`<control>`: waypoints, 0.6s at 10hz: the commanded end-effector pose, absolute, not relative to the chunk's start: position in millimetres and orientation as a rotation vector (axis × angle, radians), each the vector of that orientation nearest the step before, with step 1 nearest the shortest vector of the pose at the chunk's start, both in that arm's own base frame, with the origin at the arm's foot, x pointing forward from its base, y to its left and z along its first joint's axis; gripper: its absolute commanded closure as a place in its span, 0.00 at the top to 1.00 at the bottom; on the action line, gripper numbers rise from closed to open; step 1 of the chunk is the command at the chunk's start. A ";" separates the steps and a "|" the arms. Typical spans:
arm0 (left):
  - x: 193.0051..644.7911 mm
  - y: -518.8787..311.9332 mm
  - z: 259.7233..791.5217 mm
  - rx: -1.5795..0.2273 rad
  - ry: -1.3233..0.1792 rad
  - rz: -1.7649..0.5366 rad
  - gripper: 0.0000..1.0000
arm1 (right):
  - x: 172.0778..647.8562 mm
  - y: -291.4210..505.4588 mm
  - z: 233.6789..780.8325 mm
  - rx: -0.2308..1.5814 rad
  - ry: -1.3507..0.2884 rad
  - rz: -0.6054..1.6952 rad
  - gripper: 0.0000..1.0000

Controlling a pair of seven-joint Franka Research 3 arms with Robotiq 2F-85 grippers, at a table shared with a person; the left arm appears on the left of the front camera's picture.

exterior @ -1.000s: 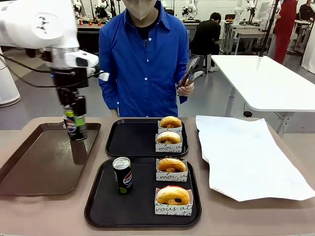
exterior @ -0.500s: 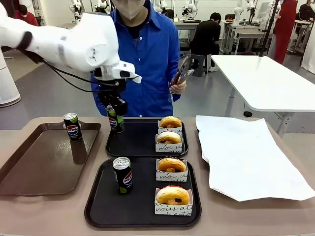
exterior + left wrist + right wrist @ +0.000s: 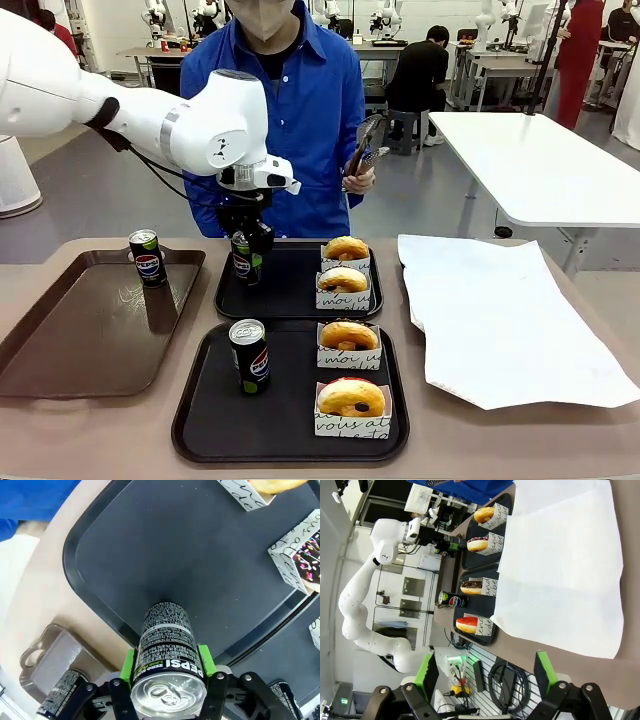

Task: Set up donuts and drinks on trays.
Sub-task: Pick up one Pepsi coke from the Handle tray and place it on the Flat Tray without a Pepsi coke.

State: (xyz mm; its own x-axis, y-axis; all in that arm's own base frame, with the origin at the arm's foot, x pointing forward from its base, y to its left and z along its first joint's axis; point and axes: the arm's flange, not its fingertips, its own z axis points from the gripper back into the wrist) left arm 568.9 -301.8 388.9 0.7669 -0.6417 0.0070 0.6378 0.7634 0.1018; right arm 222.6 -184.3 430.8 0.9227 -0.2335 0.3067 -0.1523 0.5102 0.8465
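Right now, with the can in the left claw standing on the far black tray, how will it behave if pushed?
The can is slim and tall, so a push near its top would probably tip it. Once on its side, its round body would likely roll until the far black tray's low rim stops it. The left claw flanks it closely, so it could catch it when lifting away.

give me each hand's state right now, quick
left hand: around a Pepsi can at the far black tray; grip cannot be told.
right hand: open, holding nothing.
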 end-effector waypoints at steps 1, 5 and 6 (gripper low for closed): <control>579.5 -301.5 394.7 0.071 -0.023 -0.676 0.88 | 222.9 -184.4 430.5 1.051 -0.416 -0.044 1.00; 556.8 -293.9 424.0 0.023 -0.022 -0.682 1.00 | 222.9 -184.4 430.5 1.051 -0.416 -0.044 1.00; 540.9 -284.4 436.1 -0.031 -0.004 -0.649 0.99 | 222.9 -184.4 430.5 1.051 -0.416 -0.044 1.00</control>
State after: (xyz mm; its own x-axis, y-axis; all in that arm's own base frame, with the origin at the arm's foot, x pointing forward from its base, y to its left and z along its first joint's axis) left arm 561.1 -301.2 426.4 0.7877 -0.6158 0.0194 0.6150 0.7878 0.0340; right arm 222.6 -184.3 430.6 0.9228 -0.2336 0.3064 -0.1520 0.5100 0.8466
